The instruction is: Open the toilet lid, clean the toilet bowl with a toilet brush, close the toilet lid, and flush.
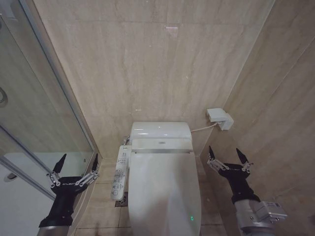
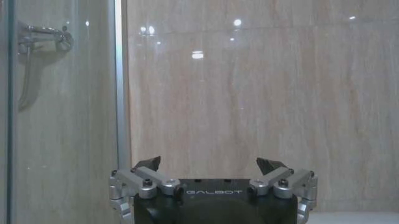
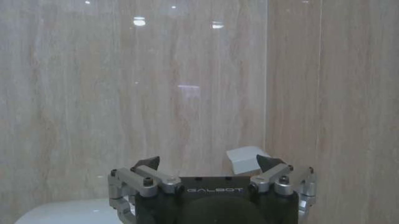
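Note:
The white toilet lid lies shut over the seat in the middle of the head view, so the toilet bowl is hidden under it. A green light glows near its front. The toilet brush is out of view. My left gripper hovers open to the left of the toilet, beside the side button panel, with nothing between its fingers. On the other side, my right gripper is also open and holds nothing. Both point at the tiled back wall, as the left wrist view of the left gripper and the right wrist view of the right gripper show.
A glass shower door with a metal frame stands close on the left, with a shower fitting behind it. A white wall box with a cable sits right of the tank unit. A side wall closes in on the right. A floor drain lies beside the toilet.

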You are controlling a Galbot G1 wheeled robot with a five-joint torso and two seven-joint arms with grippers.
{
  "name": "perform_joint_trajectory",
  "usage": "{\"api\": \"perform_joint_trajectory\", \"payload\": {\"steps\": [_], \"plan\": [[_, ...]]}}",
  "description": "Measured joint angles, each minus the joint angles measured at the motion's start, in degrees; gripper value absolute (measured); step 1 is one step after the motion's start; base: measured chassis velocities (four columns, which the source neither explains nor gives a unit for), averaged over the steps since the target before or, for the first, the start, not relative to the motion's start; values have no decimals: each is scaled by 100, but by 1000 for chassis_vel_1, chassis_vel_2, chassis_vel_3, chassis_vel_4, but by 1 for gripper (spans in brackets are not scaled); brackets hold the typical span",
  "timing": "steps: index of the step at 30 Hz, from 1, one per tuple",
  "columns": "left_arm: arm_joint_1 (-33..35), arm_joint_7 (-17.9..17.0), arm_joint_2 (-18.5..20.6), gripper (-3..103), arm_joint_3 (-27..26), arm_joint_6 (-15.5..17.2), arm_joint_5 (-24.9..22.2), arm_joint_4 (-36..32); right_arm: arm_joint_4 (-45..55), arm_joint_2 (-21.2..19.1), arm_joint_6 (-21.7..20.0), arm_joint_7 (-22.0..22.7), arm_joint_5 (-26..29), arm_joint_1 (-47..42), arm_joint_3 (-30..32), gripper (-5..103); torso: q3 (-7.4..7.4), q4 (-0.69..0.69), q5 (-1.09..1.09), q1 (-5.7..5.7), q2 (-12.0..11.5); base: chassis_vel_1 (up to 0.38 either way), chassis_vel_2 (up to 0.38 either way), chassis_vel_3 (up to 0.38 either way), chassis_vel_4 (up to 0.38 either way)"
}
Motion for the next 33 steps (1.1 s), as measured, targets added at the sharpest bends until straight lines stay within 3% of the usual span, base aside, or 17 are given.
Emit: {"api": "perform_joint_trajectory", "payload": {"steps": [23,33], "plan": [[-9,-2,5,100,12,-6,7,20,0,0,0,0,0,0,0,100,1,0,0,2,-1,1,-5,-3,3],[-10,-2,6,100,11,-5,2,25,0,0,0,0,0,0,0,100,0,-1,2,-1,-1,135,-134,-137,121]]}}
